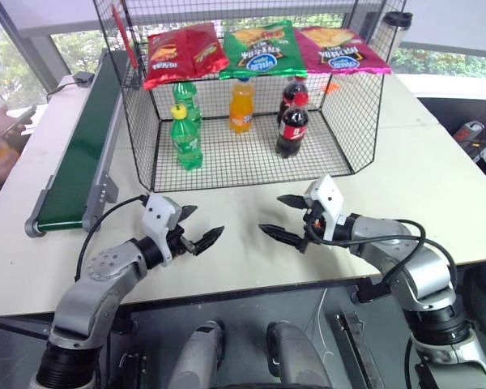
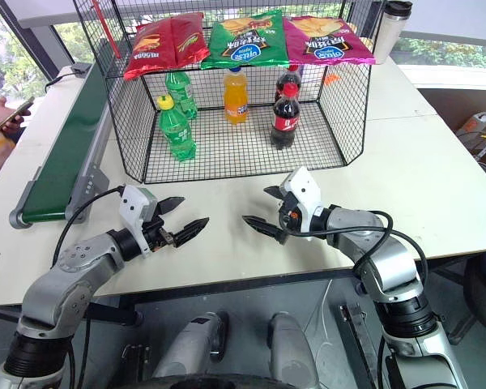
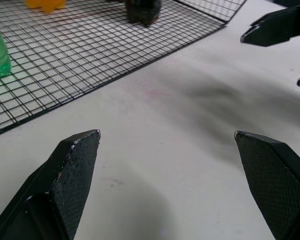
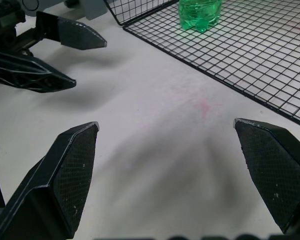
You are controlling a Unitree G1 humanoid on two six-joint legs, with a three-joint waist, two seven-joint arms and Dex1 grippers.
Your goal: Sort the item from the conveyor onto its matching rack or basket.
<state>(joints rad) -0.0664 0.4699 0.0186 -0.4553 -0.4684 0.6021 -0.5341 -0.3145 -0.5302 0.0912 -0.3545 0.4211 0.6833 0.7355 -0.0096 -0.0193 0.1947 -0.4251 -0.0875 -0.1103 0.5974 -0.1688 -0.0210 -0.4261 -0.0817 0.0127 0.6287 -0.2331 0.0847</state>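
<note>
An orange soda bottle is partly in view at the far left edge, in a person's hand. The conveyor, a dark green belt in a grey frame, runs along the table's left side. The black wire rack stands at the back middle of the table. On its grid floor are two green bottles, a blue-capped orange soda and two cola bottles. My left gripper and right gripper hover open over the white table in front of the rack, tips facing each other, nothing between their fingers.
Three chip bags lie on the rack's top shelf: red, green and magenta. A steel tumbler stands behind the rack on the right. A person's hand with a phone is at the far left.
</note>
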